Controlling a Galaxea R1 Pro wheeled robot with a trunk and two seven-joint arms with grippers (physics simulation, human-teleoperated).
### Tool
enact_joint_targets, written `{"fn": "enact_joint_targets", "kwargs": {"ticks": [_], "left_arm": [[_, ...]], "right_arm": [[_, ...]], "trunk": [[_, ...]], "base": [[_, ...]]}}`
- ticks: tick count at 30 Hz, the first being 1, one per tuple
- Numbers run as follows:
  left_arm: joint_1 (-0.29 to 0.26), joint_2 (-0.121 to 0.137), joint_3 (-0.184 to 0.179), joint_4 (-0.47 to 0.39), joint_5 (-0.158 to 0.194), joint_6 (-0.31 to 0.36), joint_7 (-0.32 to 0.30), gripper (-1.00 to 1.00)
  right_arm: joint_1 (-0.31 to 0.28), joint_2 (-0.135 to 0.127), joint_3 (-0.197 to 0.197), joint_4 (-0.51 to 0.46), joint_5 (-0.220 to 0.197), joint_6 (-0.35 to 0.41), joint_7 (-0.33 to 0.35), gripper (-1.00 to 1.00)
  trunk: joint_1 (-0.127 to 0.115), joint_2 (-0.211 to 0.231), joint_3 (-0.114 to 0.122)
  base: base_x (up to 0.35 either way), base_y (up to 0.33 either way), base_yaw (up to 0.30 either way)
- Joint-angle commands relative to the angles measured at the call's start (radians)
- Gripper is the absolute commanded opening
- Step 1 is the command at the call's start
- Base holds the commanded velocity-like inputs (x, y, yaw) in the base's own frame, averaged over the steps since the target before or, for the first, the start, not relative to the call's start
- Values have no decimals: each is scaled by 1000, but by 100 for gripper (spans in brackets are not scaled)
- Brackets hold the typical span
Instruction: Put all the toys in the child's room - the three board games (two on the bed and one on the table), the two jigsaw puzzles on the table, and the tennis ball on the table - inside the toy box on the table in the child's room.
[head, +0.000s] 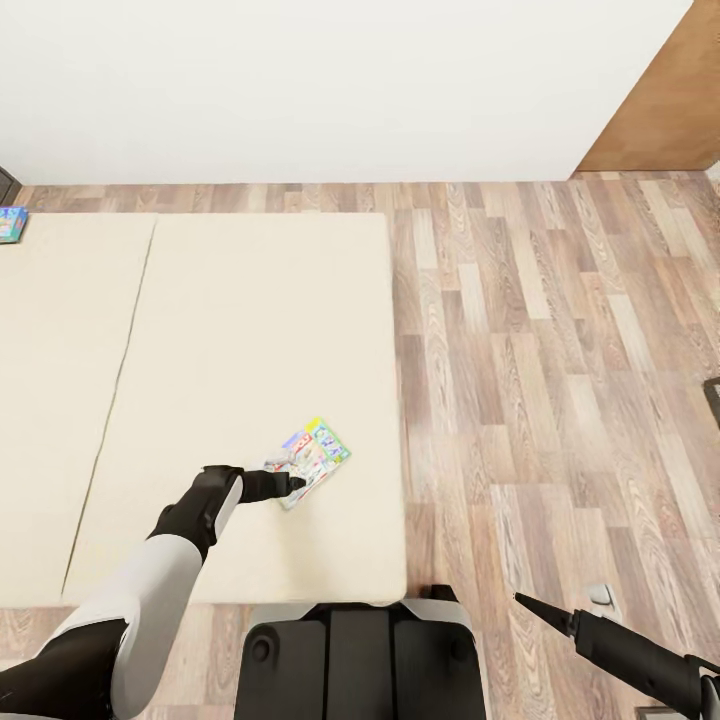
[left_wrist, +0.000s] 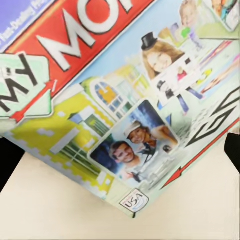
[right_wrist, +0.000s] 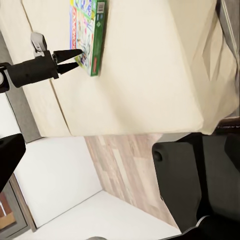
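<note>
1. Left wrist view showed the board game (left_wrist: 120, 95) on the bed (left_wrist: 60, 210), lettered "MO" and "USA", its edges cut off.
2. Left gripper (head: 296, 484) touched the board game; its opening could not be told.
3. Right gripper (head: 520, 599) looked closed, empty, beside the bed.

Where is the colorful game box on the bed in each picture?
Head view: the board game lies on the bed, near its right edge, at the left gripper.
Left wrist view: its printed lid is seen close up.
Right wrist view: it lies beside the left gripper.
Shared landmark: the cream bed.

Bed (head: 200, 380) with 2 board games (head: 310, 462)
</note>
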Motion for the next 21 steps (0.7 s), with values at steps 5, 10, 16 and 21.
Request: {"fn": "enact_joint_targets", "kwargs": {"ticks": [5,10,16,21], "left_arm": [[0,-2,7,-2,-10,6,-8,100],[0,-2,7,-2,-10,7,-8,100],[0,0,7,-2,-10,6,-10,100],[0,0,7,-2,-10,6,-10,100]], "right_arm": [[0,0,0,0,-3,7,1,100],[0,0,0,1,-3,7,2,100],[0,0,0,2,-3,7,2,100],[0,0,0,2,-2,6,2,100]], "trunk": [[1,-2,1],[1,-2,1],[1,-2,1],[1,-2,1]], "base": [[0,-262,0],[0,-138,0],[0,-90,0],[0,-14,0]]}}
